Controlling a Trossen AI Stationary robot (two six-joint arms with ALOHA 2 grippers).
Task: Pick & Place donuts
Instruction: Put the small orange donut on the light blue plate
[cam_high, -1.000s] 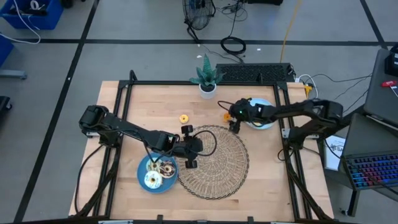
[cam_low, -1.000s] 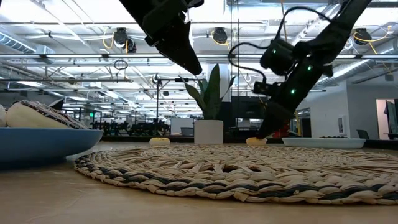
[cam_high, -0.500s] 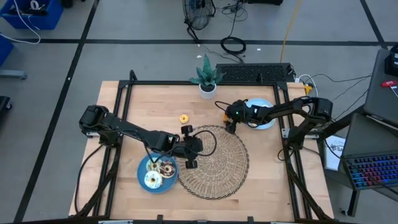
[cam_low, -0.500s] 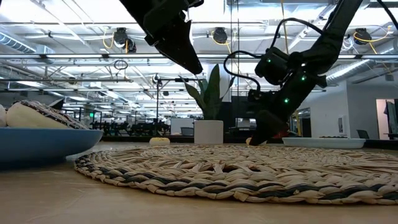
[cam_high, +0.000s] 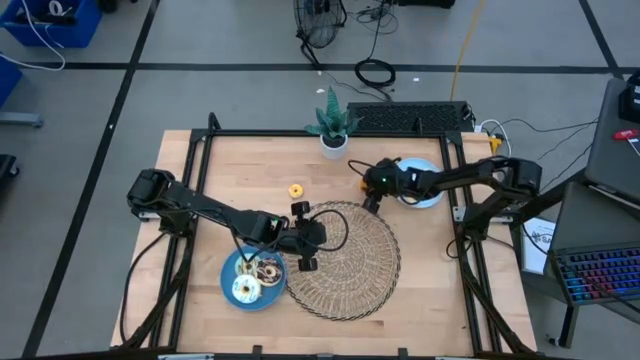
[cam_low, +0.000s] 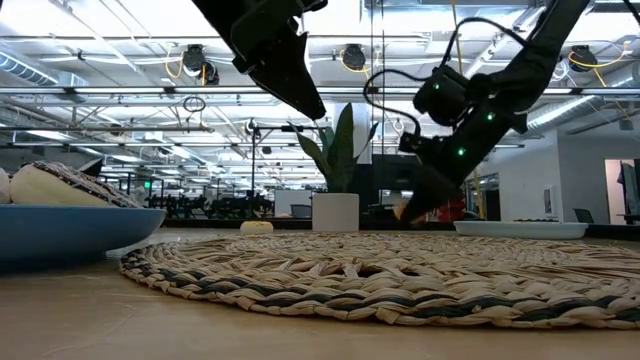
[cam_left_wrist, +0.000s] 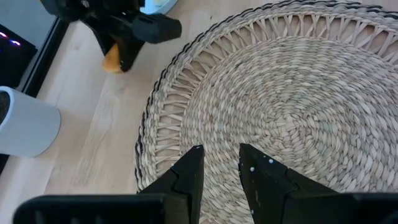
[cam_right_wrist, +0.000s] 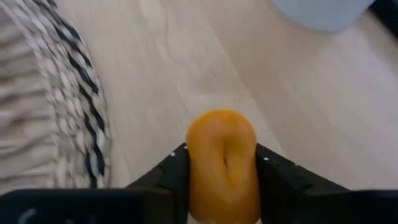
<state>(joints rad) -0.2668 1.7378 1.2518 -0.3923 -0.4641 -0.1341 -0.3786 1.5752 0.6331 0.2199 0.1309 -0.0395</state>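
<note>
Compared with half a second earlier, the right gripper (cam_high: 373, 200) is shifted slightly, while the left arm is unchanged. An orange donut (cam_right_wrist: 222, 163) is clamped between the right fingers (cam_right_wrist: 176, 175), standing on edge between the two pads, just above the table (cam_high: 220, 175) beside the far rim of the wicker mat (cam_high: 345, 260). In the low view the gripper (cam_low: 415, 208) hangs tilted, just off the table surface. The left gripper (cam_high: 305, 262) is held over the far-left part of the mat, its fingers (cam_left_wrist: 189, 174) parted by a narrow gap with nothing between them. A yellow donut (cam_high: 296, 190) lies on the table near the potted plant (cam_high: 333, 128). Several donuts (cam_high: 255, 278) are piled in the near blue plate (cam_high: 230, 272).
</note>
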